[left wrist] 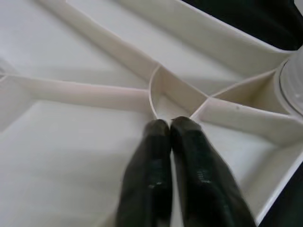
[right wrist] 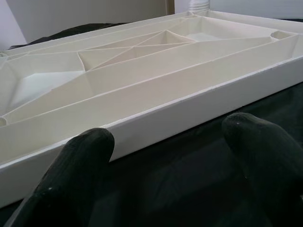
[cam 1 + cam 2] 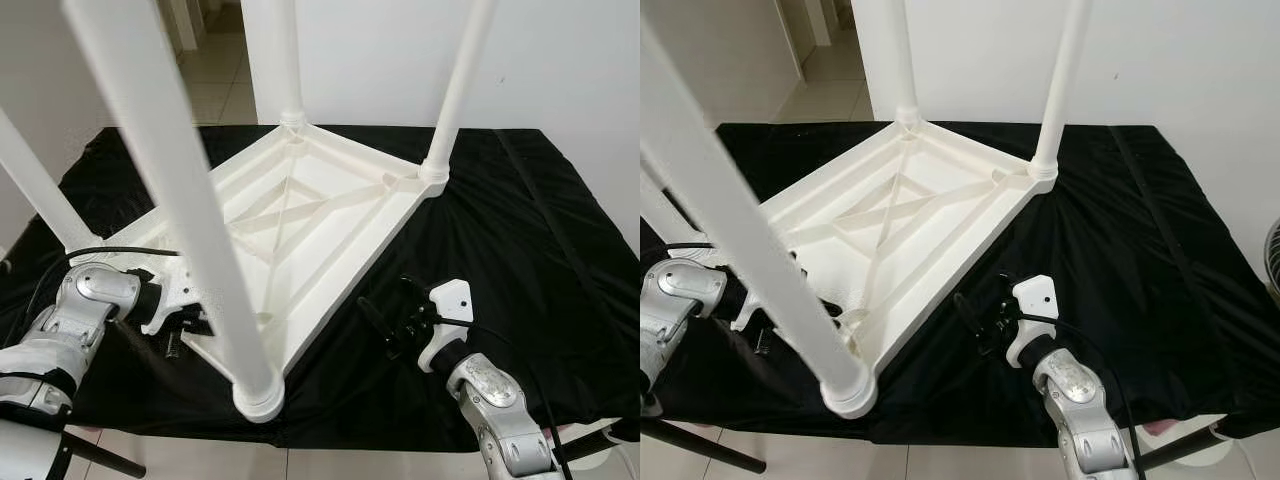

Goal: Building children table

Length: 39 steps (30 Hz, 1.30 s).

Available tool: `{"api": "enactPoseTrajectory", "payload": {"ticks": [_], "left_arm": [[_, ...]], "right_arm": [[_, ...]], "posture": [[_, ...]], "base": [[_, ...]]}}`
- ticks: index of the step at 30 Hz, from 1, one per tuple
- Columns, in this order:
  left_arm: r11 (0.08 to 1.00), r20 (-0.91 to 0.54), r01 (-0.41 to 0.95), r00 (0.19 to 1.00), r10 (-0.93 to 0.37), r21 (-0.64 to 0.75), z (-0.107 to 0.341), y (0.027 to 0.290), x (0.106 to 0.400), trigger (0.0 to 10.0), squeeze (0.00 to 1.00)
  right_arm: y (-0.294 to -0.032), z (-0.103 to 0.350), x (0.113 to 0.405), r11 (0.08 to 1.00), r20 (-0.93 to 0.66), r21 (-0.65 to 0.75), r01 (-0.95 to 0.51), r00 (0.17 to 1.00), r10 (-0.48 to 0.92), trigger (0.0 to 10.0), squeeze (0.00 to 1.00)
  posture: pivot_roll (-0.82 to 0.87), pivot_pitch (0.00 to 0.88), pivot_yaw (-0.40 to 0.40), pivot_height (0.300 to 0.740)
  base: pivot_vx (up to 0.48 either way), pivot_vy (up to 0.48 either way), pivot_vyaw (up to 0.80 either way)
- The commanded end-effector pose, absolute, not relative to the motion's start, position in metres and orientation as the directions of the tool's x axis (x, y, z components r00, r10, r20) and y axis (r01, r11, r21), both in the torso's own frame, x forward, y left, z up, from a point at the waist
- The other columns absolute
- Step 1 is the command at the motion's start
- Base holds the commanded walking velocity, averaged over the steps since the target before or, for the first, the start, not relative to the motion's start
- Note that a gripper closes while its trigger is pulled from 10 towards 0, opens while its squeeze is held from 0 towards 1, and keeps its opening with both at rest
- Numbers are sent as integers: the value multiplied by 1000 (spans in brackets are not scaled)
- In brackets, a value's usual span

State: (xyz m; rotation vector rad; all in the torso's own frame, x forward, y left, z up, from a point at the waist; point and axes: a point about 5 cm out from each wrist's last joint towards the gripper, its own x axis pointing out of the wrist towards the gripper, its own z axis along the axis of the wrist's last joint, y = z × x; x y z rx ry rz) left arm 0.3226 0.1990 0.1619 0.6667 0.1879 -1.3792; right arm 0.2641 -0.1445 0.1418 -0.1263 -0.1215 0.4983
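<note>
Left eye view: table (image 3: 300, 210) lies upside down on the black cloth (image 3: 500, 230) over the counter, underside up so the sockets face up. All four legs (image 3: 160, 130) stand in their corners, so the build looks nearly done.

Left tool (image 1: 169, 126) has its fingers pressed together, gripping nothing, tips resting inside the ribbed underside by the near corner socket; probably steadying the top.

Right tool (image 2: 170, 142) is spread wide and empty, hovering low over the cloth just beside the table's right rim (image 2: 189, 111), lined up to brace or push that edge.
</note>
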Motion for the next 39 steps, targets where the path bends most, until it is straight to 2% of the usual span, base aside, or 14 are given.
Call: {"api": "enactPoseTrajectory", "payload": {"ticks": [1,7,8,9,10,13,14,18,19,29,36,37,38,39], "left_arm": [[105,-451,941,250,-857,322,158,197,322,0,0],[129,-395,948,242,-886,289,146,185,315,0,0],[123,-398,950,235,-887,286,144,184,314,667,0],[121,-404,949,237,-884,292,146,185,315,4549,0],[126,-420,948,245,-874,292,149,188,319,10000,0],[156,-412,949,262,-873,273,160,193,325,10000,0],[163,-396,951,260,-881,262,167,195,328,10000,161],[165,-377,954,254,-891,252,176,196,329,10000,161],[150,-388,955,244,-889,256,180,199,329,10000,1000],[85,-464,971,183,-866,224,186,213,323,10000,1000],[88,-507,973,188,-841,215,181,221,319,10000,1000],[92,-513,973,190,-837,211,179,222,317,10000,275],[92,-518,974,189,-834,206,177,222,316,10000,0],[88,-528,976,183,-829,199,175,223,314,10000,0]], "right_arm": [[-143,143,265,870,87,-145,-470,870,485,10000,0],[-143,144,265,870,86,-143,-471,870,485,10000,0],[-143,144,265,869,85,-145,-473,869,488,10000,0],[-143,145,266,868,85,-147,-474,868,489,10000,0],[-144,145,267,867,84,-149,-476,867,490,10000,0],[-145,146,267,866,83,-152,-476,867,492,10000,0],[-145,146,268,865,83,-153,-477,866,492,10000,0],[-144,145,268,865,82,-153,-478,866,494,10000,0],[-143,144,267,865,83,-150,-479,866,494,10000,0],[-140,143,268,868,86,-141,-476,868,490,10000,0],[-140,142,267,868,84,-139,-477,867,491,10000,0],[-140,142,267,867,84,-140,-479,866,492,10000,0],[-140,142,267,866,84,-140,-480,866,493,10000,0],[-140,142,267,865,84,-140,-482,865,495,10000,0]], "posture": [[-15,143,72,740],[-17,143,71,740],[-22,143,59,740],[-22,143,59,740],[-20,142,56,740],[-20,142,56,740],[-13,140,57,740],[-12,140,58,740],[-6,139,60,740],[-2,135,65,740],[0,132,62,740],[1,129,57,740],[1,129,57,740],[5,126,53,740]], "base": [[0,0,0],[0,0,0],[0,0,0],[0,0,0],[0,0,0],[0,0,0],[0,0,0],[0,0,0],[0,0,0],[0,0,0],[0,0,0],[0,0,0],[0,0,0],[0,0,0]]}}
